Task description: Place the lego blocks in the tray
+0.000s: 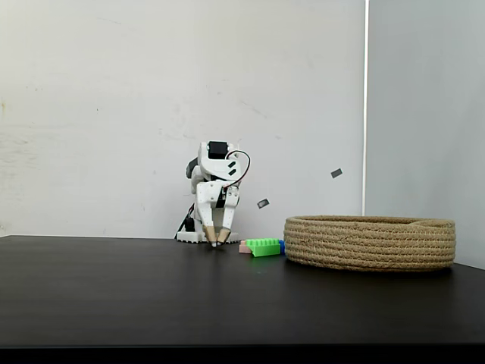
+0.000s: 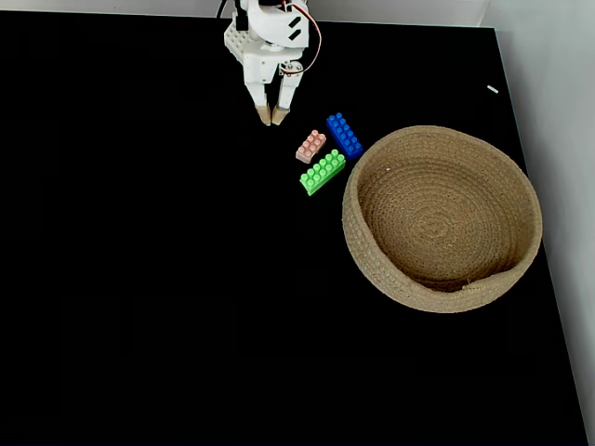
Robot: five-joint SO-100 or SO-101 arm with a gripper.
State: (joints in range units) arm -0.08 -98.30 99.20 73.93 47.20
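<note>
- The gripper (image 2: 272,119) points down at the table (image 2: 139,279) with its two tan-tipped fingers drawn almost together and nothing between them; in the low fixed view its tips (image 1: 217,242) rest at or just above the surface.
- It stands just beside the three bricks, on their left in the view from above, likely because none has been picked yet and this is a start pose.
- The pink brick (image 2: 310,146) is nearest the gripper, short and pale, studs up.
- The blue brick (image 2: 344,136) and the longer green brick (image 2: 323,172) flank it, lying close together; all three are glossy, hard plastic, lying flat.
- The tray (image 2: 442,288) sits just right of them, a round basket of coiled tan rope with low ribbed walls and nothing inside, near enough for a short carry.
- The table is matte black, the wall (image 1: 114,114) behind plain white.
</note>
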